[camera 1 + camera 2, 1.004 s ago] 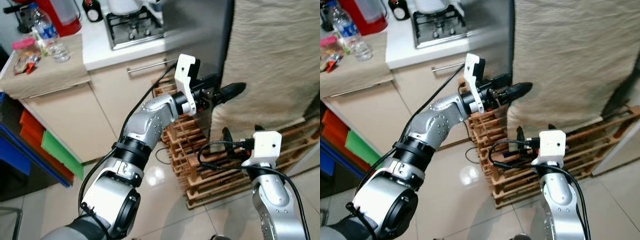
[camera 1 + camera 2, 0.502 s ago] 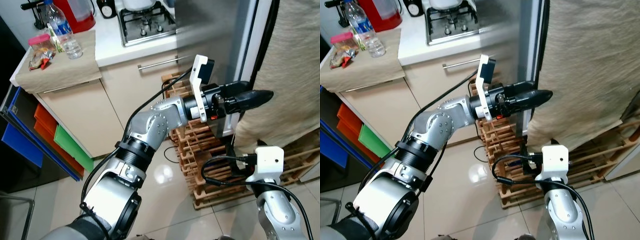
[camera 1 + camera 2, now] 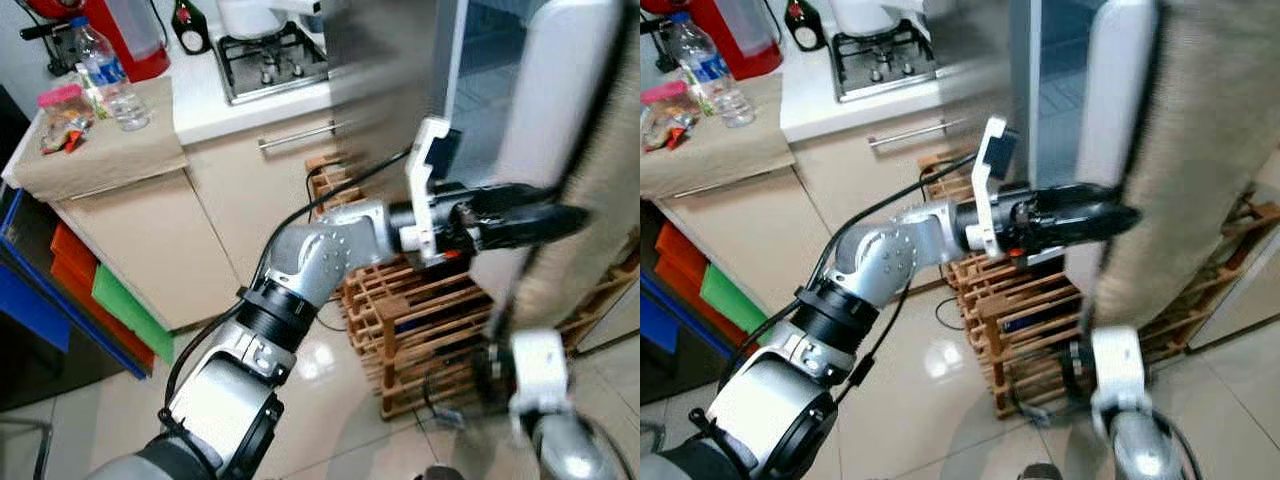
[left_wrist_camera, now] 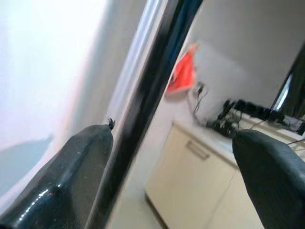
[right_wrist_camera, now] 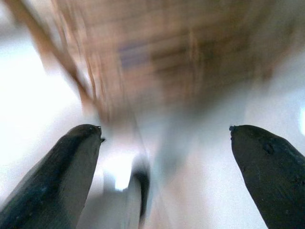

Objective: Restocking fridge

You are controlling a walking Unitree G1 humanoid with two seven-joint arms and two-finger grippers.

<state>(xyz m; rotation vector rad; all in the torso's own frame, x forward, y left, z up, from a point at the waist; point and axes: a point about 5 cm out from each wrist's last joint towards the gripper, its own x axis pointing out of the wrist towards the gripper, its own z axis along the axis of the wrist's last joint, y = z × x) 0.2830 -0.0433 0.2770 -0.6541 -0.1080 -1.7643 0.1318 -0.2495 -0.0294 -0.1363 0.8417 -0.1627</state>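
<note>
Left eye view: the left gripper reaches forward on its silver arm to the edge of the tall grey fridge door, which stands ajar and is draped on its outer face with a beige woven cloth. The bluish inside of the fridge shows in the gap. Below stands a slatted wooden rack on the glossy pale tiled floor. To the left, a white counter carries a steel gas hob and a clear plastic water bottle.

Right eye view: the same scene; the right gripper hangs low in front of the rack, blurred — its white wrist block sits just to the right.

Left wrist view: the two black fingers are spread wide, and the dark edge seal of the fridge door runs between them; whether either pad touches it cannot be told. A cream cabinet lies beyond.

Right wrist view: the black fingers are wide apart with nothing between them — a smeared brown rack and pale floor lie past them.
</note>
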